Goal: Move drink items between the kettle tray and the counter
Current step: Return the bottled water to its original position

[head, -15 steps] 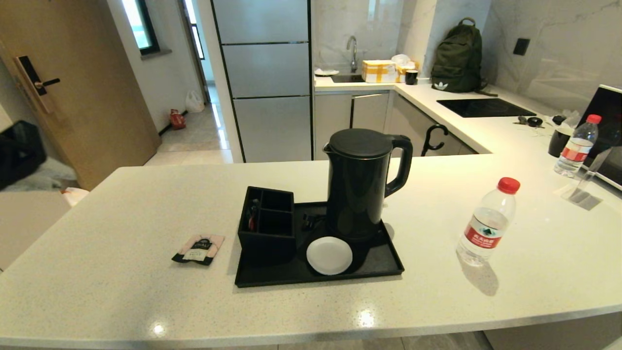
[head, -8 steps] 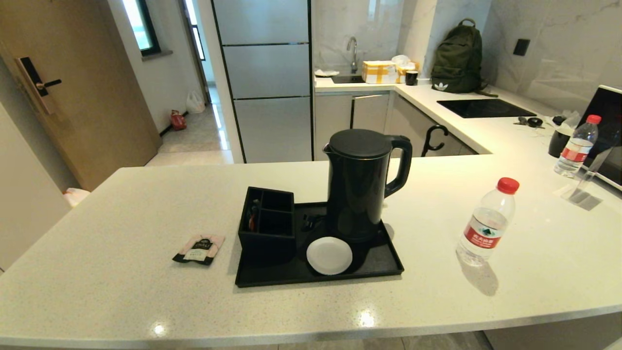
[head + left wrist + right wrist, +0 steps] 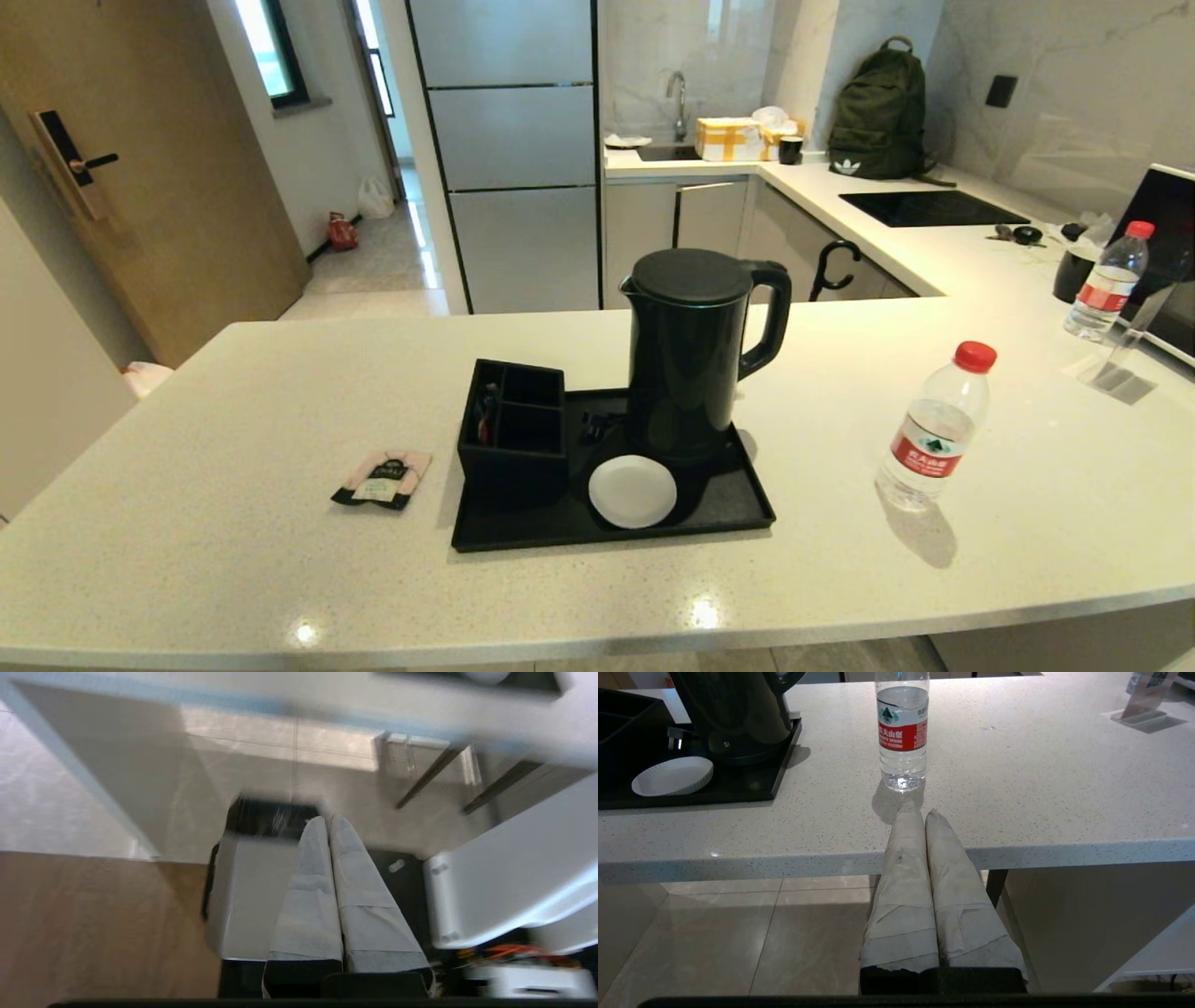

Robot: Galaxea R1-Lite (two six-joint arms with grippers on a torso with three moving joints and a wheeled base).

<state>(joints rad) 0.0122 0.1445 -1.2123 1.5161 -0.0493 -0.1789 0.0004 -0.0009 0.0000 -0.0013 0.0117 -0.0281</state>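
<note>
We judge the task finished: the water bottle (image 3: 934, 429) and tea sachet (image 3: 382, 478) stand on the counter (image 3: 233, 392) beside the kettle tray (image 3: 719, 509), while our left gripper (image 3: 327, 823) and right gripper (image 3: 920, 811) are closed, empty, below counter level.

a home kitchen is shown: a speckled stone counter (image 3: 280, 392) is seen ahead of the right gripper (image 3: 920, 811), and farther beyond it a sink tap (image 3: 679, 101), an induction hob (image 3: 929, 207) and tall cabinets (image 3: 509, 149).
</note>
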